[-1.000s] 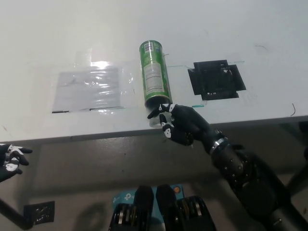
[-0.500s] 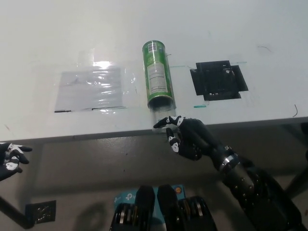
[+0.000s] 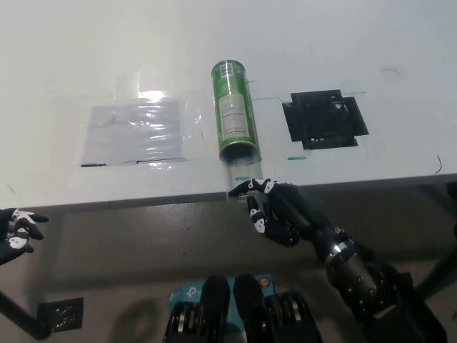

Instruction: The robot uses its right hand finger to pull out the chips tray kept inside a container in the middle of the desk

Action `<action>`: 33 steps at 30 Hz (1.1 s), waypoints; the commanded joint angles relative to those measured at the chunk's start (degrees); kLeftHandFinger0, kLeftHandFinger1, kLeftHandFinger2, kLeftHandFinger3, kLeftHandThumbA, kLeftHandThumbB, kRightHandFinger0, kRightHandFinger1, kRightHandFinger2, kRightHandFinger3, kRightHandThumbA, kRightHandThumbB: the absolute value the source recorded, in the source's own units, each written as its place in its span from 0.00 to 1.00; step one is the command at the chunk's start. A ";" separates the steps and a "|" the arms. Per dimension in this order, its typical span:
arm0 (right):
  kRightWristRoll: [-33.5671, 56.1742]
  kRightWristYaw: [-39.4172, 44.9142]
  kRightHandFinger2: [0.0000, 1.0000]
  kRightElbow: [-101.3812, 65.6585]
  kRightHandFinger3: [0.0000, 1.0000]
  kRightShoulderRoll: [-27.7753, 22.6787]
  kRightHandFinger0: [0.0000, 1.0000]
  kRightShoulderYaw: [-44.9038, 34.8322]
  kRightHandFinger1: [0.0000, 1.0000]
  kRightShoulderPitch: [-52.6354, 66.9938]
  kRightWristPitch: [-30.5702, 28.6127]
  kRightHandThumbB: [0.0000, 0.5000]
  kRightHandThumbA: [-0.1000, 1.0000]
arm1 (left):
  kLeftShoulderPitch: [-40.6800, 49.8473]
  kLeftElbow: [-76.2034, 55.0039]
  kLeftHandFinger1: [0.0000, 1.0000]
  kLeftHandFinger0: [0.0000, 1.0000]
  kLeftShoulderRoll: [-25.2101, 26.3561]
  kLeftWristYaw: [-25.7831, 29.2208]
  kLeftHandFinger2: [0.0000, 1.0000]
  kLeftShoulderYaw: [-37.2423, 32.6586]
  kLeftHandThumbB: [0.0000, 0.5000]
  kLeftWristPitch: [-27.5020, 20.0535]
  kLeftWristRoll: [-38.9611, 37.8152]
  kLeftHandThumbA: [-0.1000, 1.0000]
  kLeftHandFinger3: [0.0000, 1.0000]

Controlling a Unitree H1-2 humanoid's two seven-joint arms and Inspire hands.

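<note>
Chips tray [image 3: 241, 171] | partly out of container [image 3: 233, 111] | seemingly touching right robot hand [image 3: 275, 211]

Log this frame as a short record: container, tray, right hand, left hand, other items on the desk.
container: green chips can lying on its side mid-desk, open end toward the near edge
tray: clear tray partly out, reaching the desk edge
right hand: black right hand at the desk edge, a finger hooked at the tray's end
left hand: left hand resting at lower left, below the desk
other: plastic sheet; black square mat
</note>
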 commanded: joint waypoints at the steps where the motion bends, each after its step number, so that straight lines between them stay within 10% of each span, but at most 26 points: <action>1: 0.47 0.98 0.65 -0.77 0.77 -1.00 0.24 -0.75 0.32 2.47 0.16 0.26 0.00 | -1.27 -0.81 0.61 0.55 1.95 -1.20 0.72 0.28 0.00 0.17 0.38 0.16 0.87; 3: 0.75 1.32 0.64 -2.45 0.77 -1.09 0.16 -1.29 0.27 3.70 1.41 0.26 0.00 | -1.21 -0.92 0.61 0.55 2.04 -0.72 0.72 0.10 0.00 0.37 0.35 0.17 0.89; 5: 0.60 2.00 0.65 -5.57 0.76 -1.53 0.00 -1.88 0.01 5.56 3.58 0.26 0.00 | -1.30 -0.80 0.62 0.56 2.02 -0.83 0.73 0.06 0.00 0.37 0.46 0.17 0.88; 33: 5.96 3.29 0.68 -14.24 0.75 0.48 0.00 -5.05 0.01 16.38 5.36 0.28 0.00 | -0.97 -0.72 0.61 0.53 2.66 -1.20 0.72 0.24 0.00 0.37 0.18 0.17 0.87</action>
